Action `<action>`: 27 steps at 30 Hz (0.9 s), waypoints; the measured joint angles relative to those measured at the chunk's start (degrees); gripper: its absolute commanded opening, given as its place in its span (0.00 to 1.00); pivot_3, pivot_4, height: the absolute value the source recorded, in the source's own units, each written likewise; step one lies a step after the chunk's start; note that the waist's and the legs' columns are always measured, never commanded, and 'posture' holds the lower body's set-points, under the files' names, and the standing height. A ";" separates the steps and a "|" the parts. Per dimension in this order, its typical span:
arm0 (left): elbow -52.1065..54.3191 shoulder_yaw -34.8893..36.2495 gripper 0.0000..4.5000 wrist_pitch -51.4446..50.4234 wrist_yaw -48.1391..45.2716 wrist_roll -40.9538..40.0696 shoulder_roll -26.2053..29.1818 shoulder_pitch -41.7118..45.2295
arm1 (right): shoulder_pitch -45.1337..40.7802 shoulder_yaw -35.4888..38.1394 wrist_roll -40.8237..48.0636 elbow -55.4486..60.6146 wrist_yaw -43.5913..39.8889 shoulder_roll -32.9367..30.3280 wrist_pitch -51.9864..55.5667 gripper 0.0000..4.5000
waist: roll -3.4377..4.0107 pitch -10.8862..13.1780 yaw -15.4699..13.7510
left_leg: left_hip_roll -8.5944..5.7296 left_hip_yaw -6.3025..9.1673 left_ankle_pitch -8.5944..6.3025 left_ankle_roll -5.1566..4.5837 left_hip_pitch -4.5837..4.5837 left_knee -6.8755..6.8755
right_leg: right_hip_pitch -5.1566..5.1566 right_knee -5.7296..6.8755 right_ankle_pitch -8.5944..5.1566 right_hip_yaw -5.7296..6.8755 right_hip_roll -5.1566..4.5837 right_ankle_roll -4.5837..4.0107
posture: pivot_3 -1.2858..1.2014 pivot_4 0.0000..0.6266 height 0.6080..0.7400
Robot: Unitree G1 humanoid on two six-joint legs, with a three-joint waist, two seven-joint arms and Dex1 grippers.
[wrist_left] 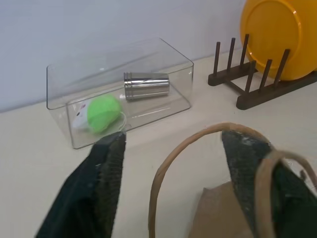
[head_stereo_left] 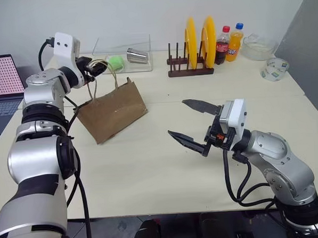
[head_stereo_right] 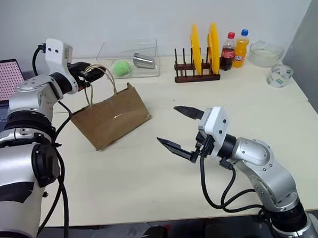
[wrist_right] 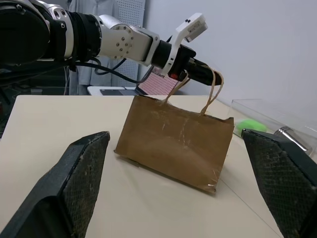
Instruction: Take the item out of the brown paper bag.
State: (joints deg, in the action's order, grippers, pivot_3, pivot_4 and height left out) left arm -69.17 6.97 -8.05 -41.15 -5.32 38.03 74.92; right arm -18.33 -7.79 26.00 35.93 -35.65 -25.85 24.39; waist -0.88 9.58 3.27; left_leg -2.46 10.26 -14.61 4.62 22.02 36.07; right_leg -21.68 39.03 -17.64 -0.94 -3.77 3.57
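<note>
The brown paper bag (head_stereo_left: 111, 112) leans tilted on the bench (head_stereo_left: 151, 167), light and crushable, best held by its cord handles (head_stereo_left: 99, 69). The left tool (head_stereo_right: 92, 73) is open, those handles looped over one finger; the right tool (head_stereo_left: 193, 122) gapes wide nearby.

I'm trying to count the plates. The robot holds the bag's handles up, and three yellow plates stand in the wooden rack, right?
Not quite. The plate rack holds two yellow plates, as the left eye view shows. The left gripper does have the brown paper bag's handles looped over one finger.

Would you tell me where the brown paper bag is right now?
In the left eye view, the brown paper bag stands tilted on the table's left side, handles at the left gripper, before the clear box.
</note>
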 measured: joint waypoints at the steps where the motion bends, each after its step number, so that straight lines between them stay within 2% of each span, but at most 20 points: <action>1: -0.43 0.00 0.38 0.22 -0.07 0.08 -0.01 0.24 | 0.19 0.03 0.00 0.06 0.07 -0.05 0.00 1.00 | 0.00 0.00 0.00 | 0.00 0.00 0.00 0.00 0.00 0.00 | 0.00 0.00 0.00 -0.01 0.00 0.00 | 0.52 0.24 1.00; 7: -2.24 -0.01 0.01 1.35 -1.64 0.93 -0.15 1.59 | 2.59 1.47 0.03 2.03 0.83 -1.04 0.01 1.00 | -0.03 0.02 0.00 | -0.01 0.00 0.00 0.00 0.08 0.03 | -0.06 0.02 0.00 0.01 0.00 0.00 | 0.52 0.24 1.00; 22: -4.49 -1.18 0.01 2.52 -24.39 1.75 -3.74 9.91 | 13.60 7.01 1.79 10.87 4.24 -5.35 4.09 1.00 | -0.44 0.27 0.03 | -0.02 -0.01 0.00 0.00 0.15 0.05 | -0.07 0.02 0.00 0.02 0.00 0.00 | 0.52 0.24 1.00; 27: -5.76 -2.78 0.01 5.12 -29.62 3.57 -7.44 12.36 | 18.41 8.78 1.79 14.41 6.65 -5.88 5.38 1.00 | -0.56 0.34 0.02 | -0.03 -0.02 -0.01 -0.02 0.17 0.09 | -0.06 0.03 0.00 0.01 0.00 0.01 | 0.52 0.24 1.00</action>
State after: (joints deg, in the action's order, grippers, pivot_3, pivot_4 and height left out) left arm -74.93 4.20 -2.93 -70.77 -1.75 30.58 87.28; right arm 0.08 0.98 27.79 50.34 -29.00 -31.73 29.78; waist -1.44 9.92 3.29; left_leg -2.49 10.25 -14.62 4.60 22.19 36.16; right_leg -21.74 39.06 -17.64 -0.93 -3.76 3.57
